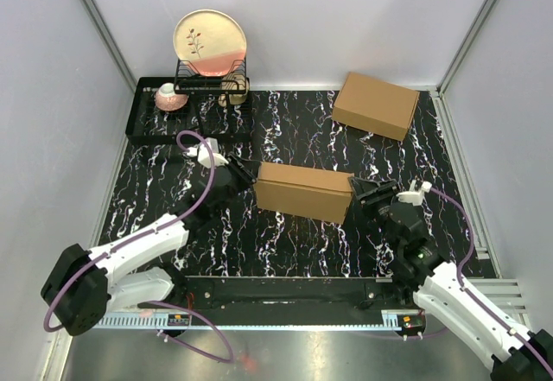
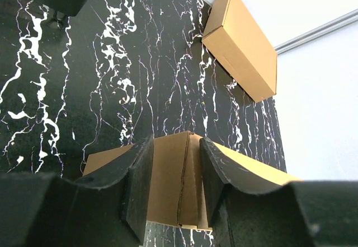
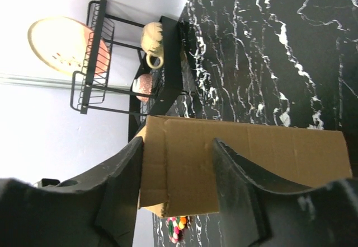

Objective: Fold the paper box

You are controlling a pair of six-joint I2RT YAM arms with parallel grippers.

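Observation:
The paper box (image 1: 304, 191) lies mid-table as a closed, shallow brown carton, its long side running left to right. My left gripper (image 1: 244, 176) is at its left end. In the left wrist view that gripper (image 2: 176, 168) is open, and the box's end face (image 2: 170, 185) with a vertical seam fills the gap between the fingers. My right gripper (image 1: 361, 193) is at the box's right end. In the right wrist view it (image 3: 178, 163) is also open, and the box's end (image 3: 279, 152) lies just beyond the fingertips. Neither gripper clamps the cardboard.
A second made-up brown box (image 1: 376, 104) sits at the back right. At the back left a black dish rack (image 1: 186, 104) holds a plate (image 1: 210, 42) and cups. Something small and multicoloured (image 3: 178, 227) shows below the box's edge in the right wrist view. White walls enclose the table.

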